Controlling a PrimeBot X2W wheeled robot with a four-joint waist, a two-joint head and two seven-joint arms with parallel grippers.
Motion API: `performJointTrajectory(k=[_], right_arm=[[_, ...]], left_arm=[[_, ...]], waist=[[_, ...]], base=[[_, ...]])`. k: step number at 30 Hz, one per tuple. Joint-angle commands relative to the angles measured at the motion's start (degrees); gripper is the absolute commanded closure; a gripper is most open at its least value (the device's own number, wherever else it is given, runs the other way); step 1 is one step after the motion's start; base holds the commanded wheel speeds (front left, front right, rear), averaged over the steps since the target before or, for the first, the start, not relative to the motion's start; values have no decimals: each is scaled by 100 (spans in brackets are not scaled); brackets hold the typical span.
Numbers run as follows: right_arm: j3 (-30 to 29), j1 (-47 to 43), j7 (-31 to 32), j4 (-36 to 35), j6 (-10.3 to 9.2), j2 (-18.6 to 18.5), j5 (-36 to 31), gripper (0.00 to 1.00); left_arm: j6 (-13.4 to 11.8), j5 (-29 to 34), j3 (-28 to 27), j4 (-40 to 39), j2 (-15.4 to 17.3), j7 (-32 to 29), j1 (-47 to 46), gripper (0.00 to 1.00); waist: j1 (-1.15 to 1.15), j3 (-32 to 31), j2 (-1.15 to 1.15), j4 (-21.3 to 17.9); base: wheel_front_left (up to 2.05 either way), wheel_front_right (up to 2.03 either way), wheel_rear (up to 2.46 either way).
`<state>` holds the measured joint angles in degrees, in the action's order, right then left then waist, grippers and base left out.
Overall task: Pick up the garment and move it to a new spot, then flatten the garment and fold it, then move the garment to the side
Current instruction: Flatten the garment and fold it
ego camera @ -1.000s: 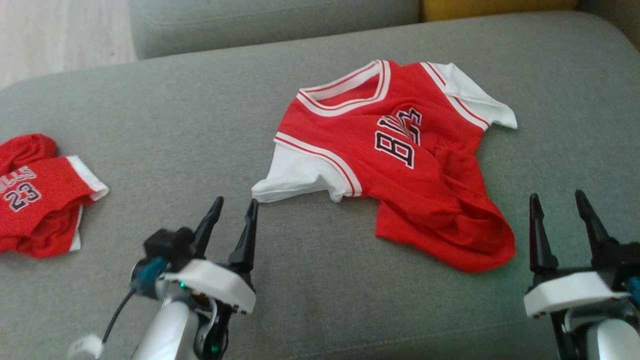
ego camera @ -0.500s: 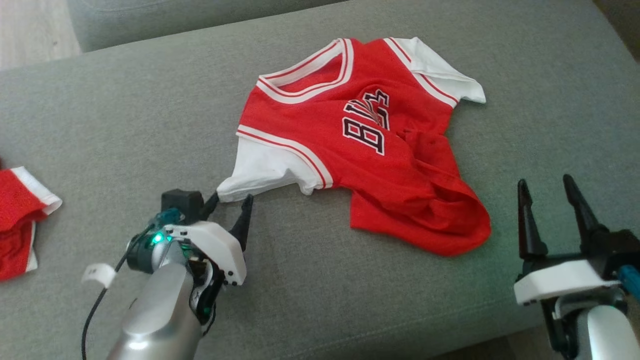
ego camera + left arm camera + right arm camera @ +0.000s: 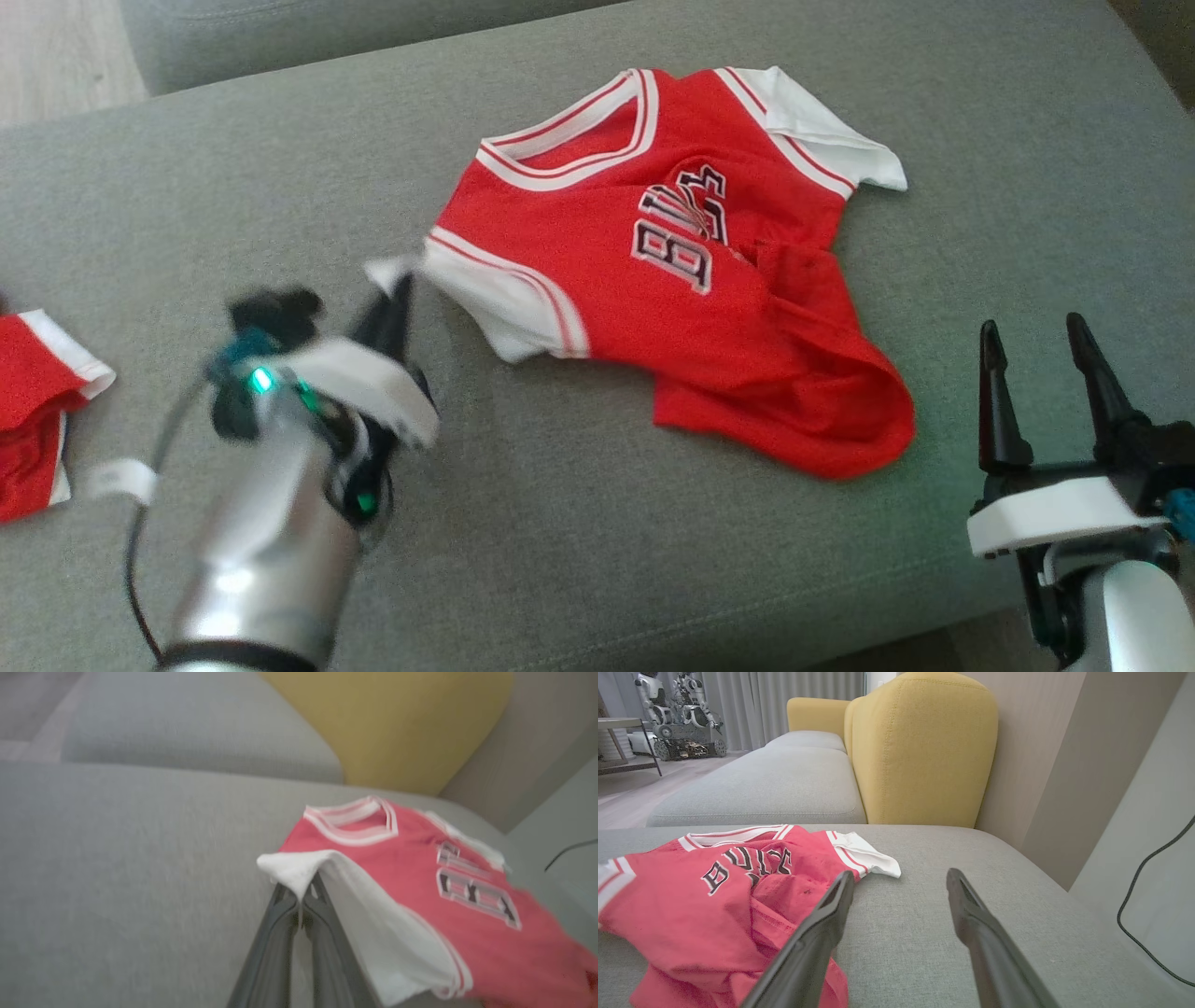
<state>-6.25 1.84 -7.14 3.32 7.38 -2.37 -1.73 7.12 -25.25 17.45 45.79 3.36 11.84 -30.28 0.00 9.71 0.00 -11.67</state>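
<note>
Garment is lying rumpled near the sofa cushion's far edge, the left pincer clamping its white sleeve aloft, seemingly to spread it out, while the right pincer is hovering, fingers apart.

Grey sofa: jersey (second garment leftward)

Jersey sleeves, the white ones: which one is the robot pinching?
The white sleeve by the left gripper, which is shut on its tip and holds it off the sofa. The other white sleeve lies flat and untouched on the jersey's far side.
</note>
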Motion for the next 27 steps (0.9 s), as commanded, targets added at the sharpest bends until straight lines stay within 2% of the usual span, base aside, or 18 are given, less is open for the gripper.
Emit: performJointTrajectory(k=[1,10,16,20,21,27], right_arm=[[138,234,-56,-140,11,-51,-1,0],[308,217,-12,-75,11,-51,-61,0],[368,210,45,-6,11,-51,-82,0],[439,228,100,113,11,-51,-81,0],[457,235,114,147,11,-51,-93,0],[496,354,205,292,11,-51,14,0]], left_arm=[[-23,-106,-422,-378,250,201,-494,100],[-262,-166,-1304,-1280,717,313,-461,100],[-336,17,-1400,-1401,903,315,46,100],[-387,94,-1240,-1173,833,157,398,100],[-431,133,-1201,-1139,807,162,453,0],[-521,94,-1269,-1368,505,287,705,0]], waist=[[0,-21,0,71],[0,-82,0,378],[0,-98,0,628],[0,-130,0,775],[0,-143,0,808],[0,-280,0,1029]], base=[[0,0,0],[0,0,0],[0,0,0],[0,0,0],[0,0,0],[0,0,0]])
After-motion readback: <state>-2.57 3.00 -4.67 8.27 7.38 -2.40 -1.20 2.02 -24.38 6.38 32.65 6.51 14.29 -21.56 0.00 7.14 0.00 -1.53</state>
